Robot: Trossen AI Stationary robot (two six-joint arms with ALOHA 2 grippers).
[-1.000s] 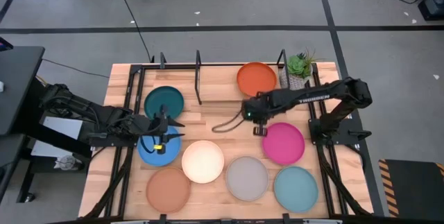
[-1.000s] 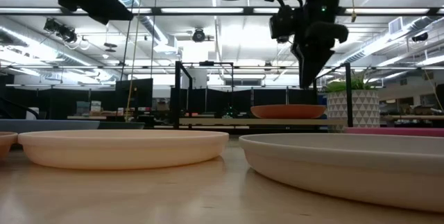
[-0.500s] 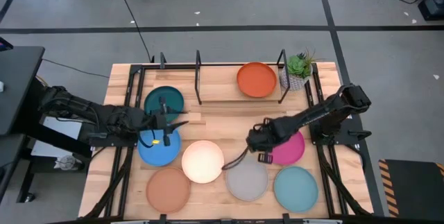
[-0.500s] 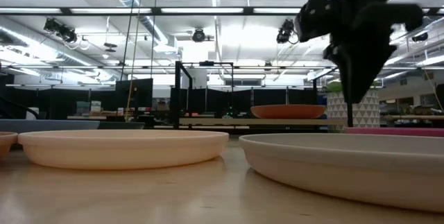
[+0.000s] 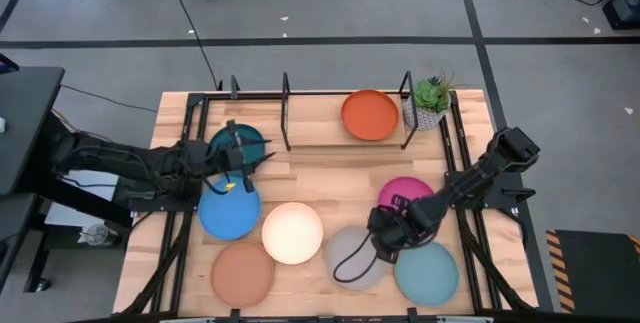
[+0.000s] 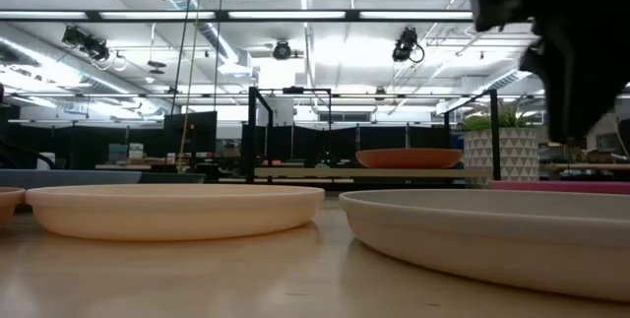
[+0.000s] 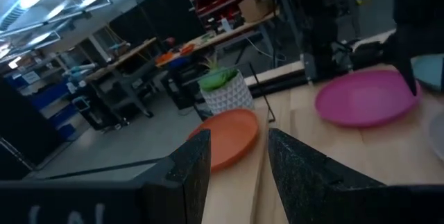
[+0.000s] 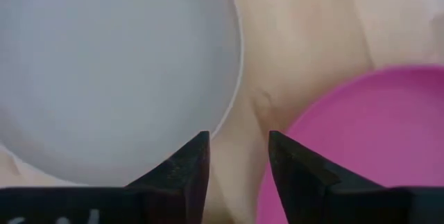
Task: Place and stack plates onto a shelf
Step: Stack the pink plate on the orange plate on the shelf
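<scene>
The black rod shelf [image 5: 286,113] stands along the table's far edge, and the orange plate [image 5: 370,114] lies flat on its right part. My left gripper [image 5: 238,158] hovers open over the near rim of the dark teal plate [image 5: 232,141], just beyond the blue plate [image 5: 228,210]. My right gripper [image 8: 238,156] is open and points down at bare wood between the grey plate [image 8: 111,71] and the magenta plate [image 8: 350,144]. The cream [image 5: 292,233], terracotta [image 5: 242,273] and light aqua [image 5: 427,271] plates lie flat along the table's near side.
A small green plant in a white patterned pot [image 5: 431,98] stands at the shelf's right end. Black frame rails [image 5: 182,203] run along the table's left and right sides. A dark cable [image 5: 350,263] hangs from the right arm across the grey plate. Bare wood lies mid-table [image 5: 320,178].
My right gripper has travelled from beside the orange plate at the shelf toward the table's near edge, and now stands between the grey and magenta plates. My left gripper has moved from above the blue plate toward the far edge, over the dark teal plate. No plate has moved.
</scene>
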